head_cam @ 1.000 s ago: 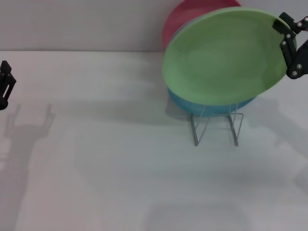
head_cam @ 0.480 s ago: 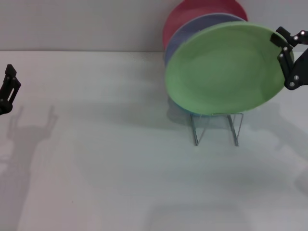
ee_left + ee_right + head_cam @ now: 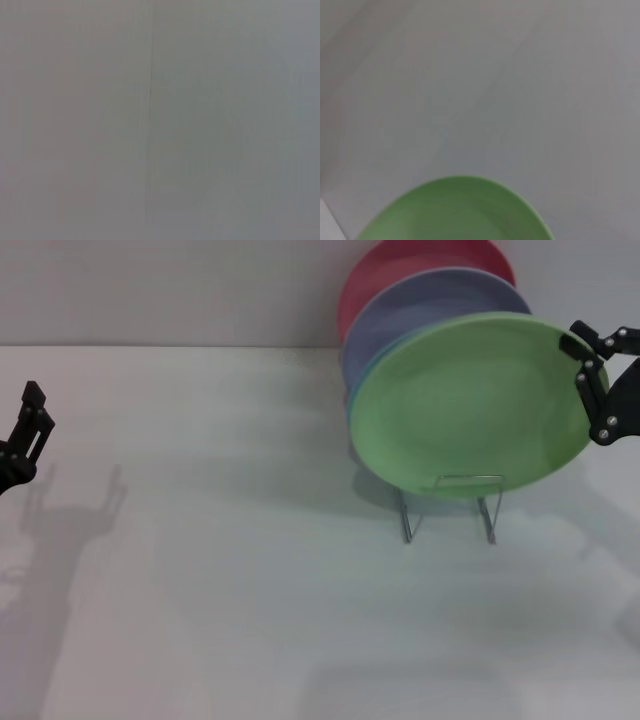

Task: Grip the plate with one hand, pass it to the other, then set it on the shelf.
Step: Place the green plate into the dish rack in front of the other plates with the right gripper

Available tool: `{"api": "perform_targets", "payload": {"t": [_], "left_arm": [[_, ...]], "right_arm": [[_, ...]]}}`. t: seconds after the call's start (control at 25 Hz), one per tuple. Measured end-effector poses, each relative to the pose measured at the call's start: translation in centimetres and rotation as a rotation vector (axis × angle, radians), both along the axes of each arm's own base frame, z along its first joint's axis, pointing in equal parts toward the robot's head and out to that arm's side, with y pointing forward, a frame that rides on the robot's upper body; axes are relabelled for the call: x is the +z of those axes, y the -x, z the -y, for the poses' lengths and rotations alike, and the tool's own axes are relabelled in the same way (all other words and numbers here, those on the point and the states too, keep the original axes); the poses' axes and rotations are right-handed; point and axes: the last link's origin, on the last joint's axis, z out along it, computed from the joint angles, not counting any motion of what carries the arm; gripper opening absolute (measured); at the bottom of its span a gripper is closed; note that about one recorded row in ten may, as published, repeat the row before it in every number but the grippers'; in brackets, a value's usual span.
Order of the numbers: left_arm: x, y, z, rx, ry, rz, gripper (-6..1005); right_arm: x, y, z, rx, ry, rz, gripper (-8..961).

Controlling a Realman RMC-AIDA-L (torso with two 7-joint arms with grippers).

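The light-green plate [image 3: 468, 405] stands nearly upright at the front of the wire shelf [image 3: 447, 506], its lower edge down among the loops. My right gripper [image 3: 588, 375] is shut on the plate's right rim. The plate's edge also shows in the right wrist view [image 3: 455, 212]. My left gripper [image 3: 24, 432] hangs open and empty at the far left of the table, well away from the plate. The left wrist view shows only a plain grey surface.
A lilac plate [image 3: 425, 302] and a red plate [image 3: 395, 265] stand in the shelf behind the green one. A sliver of turquoise plate [image 3: 351, 392] shows between the green and lilac ones. The white table [image 3: 230, 570] stretches in front and to the left.
The right gripper has lowered the green plate into the shelf, uncovering the lilac plate behind and hiding most of the turquoise one. The left gripper has drifted slightly right and down.
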Motion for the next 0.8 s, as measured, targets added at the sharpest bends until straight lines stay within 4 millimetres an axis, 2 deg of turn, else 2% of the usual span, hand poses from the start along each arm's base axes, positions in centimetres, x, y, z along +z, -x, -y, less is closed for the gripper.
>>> {"api": "perform_targets", "payload": {"t": [0.8], "left_arm": [[-0.6,-0.3,-0.2,-0.015,0.019,-0.003,814]], "right_arm": [[-1.0,-1.1,-1.0,-0.076,0.028,0.013,30]]}}
